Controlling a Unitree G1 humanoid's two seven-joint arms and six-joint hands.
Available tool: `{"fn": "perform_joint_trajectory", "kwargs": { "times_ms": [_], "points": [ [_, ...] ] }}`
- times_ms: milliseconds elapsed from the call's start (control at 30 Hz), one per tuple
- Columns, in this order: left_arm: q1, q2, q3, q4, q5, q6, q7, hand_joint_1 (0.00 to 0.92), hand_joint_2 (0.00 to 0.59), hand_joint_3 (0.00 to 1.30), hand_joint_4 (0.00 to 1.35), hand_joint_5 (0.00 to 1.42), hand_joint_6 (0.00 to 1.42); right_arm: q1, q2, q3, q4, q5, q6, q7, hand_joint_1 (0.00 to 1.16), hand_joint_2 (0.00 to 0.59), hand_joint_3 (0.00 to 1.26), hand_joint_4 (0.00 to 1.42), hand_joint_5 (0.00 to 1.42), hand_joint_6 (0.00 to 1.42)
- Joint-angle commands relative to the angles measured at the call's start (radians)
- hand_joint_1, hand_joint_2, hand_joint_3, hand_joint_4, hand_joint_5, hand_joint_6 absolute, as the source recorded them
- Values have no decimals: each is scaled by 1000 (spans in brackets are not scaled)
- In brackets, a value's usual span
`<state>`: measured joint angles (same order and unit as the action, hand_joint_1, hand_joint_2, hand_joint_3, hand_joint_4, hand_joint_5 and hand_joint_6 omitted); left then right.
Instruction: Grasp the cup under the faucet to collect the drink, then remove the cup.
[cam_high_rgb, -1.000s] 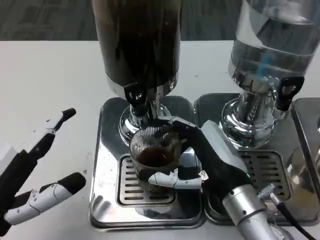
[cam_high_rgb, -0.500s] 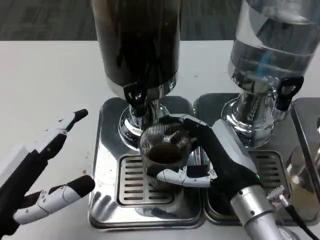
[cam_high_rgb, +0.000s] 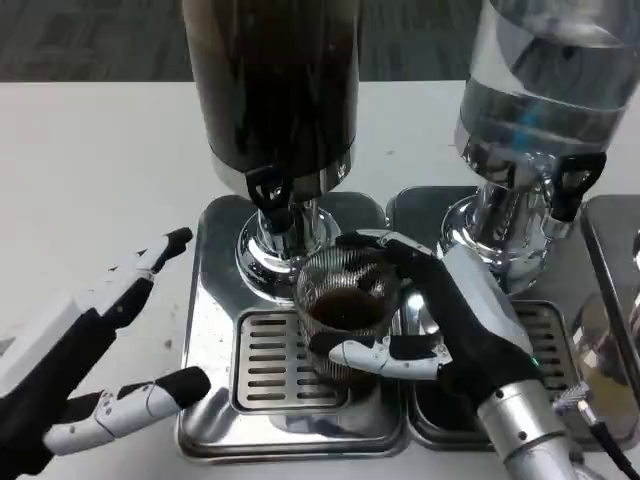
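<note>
The top of the dark-filled drink dispenser (cam_high_rgb: 272, 80) is cut off by the frame's upper edge, and the right hand (cam_high_rgb: 440, 320) hides part of the near side of the ribbed clear glass cup (cam_high_rgb: 345, 310). Wrapped in that hand's fingers, the cup of dark drink sits over the steel drip tray (cam_high_rgb: 215, 300), just right of the black faucet (cam_high_rgb: 268, 190). The left hand (cam_high_rgb: 90, 350) hovers open, fingers spread, over the white tabletop (cam_high_rgb: 90, 180), left of the cup.

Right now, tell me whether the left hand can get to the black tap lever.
Probably yes. The left hand is open beside the tray, and nothing lies between it and the lever.
</note>
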<state>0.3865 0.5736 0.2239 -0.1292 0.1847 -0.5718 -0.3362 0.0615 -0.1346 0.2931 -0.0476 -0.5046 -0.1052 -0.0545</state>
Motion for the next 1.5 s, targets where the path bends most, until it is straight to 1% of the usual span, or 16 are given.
{"fn": "perform_joint_trajectory", "kwargs": {
  "times_ms": [33, 167, 400, 767, 933, 1200, 1333, 1433, 1500],
  "points": [
    [-1, 16, -8, -6, 21, -13, -3, 0, 85, 0, 0, 0, 0, 6, -2, -14, -46, 14, -10, -5, 823, 221, 457, 494, 569, 592],
    [2, 20, -10, -11, 34, -11, -3, 0, 84, 0, 0, 0, 0, 29, -7, -29, -75, 27, -9, 2, 822, 222, 460, 495, 573, 594],
    [3, 30, -19, -21, 50, -10, -9, 0, 78, 0, 0, 0, 0, 57, -15, -36, -128, 30, 0, 14, 821, 222, 470, 501, 584, 602],
    [5, 40, -31, -25, 63, -10, -17, 0, 74, 0, 0, 0, 0, 87, -26, -47, -202, 54, 17, 58, 820, 223, 471, 510, 585, 603],
    [25, 45, -38, -39, 70, -24, -18, 0, 74, 0, 0, 0, 0, 128, -37, -57, -273, 75, 18, 91, 820, 224, 474, 512, 585, 603],
    [78, 40, -23, -73, 63, -49, -6, 0, 74, 0, 0, 0, 0, 200, -66, -83, -384, 116, 27, 147, 820, 229, 484, 512, 593, 603],
    [113, 50, -4, -103, 108, -82, -1, 0, 74, 0, 0, 0, 0, 230, -87, -102, -438, 136, 40, 184, 820, 229, 484, 512, 593, 603],
    [139, 58, 18, -137, 173, -106, 2, 0, 73, 0, 0, 0, 0, 255, -99, -114, -480, 156, 46, 211, 820, 229, 484, 512, 593, 603],
    [154, 55, 37, -170, 227, -103, 10, 0, 63, 0, 0, 0, 0, 267, -104, -119, -495, 171, 49, 225, 820, 229, 484, 512, 593, 603]
  ]
}}
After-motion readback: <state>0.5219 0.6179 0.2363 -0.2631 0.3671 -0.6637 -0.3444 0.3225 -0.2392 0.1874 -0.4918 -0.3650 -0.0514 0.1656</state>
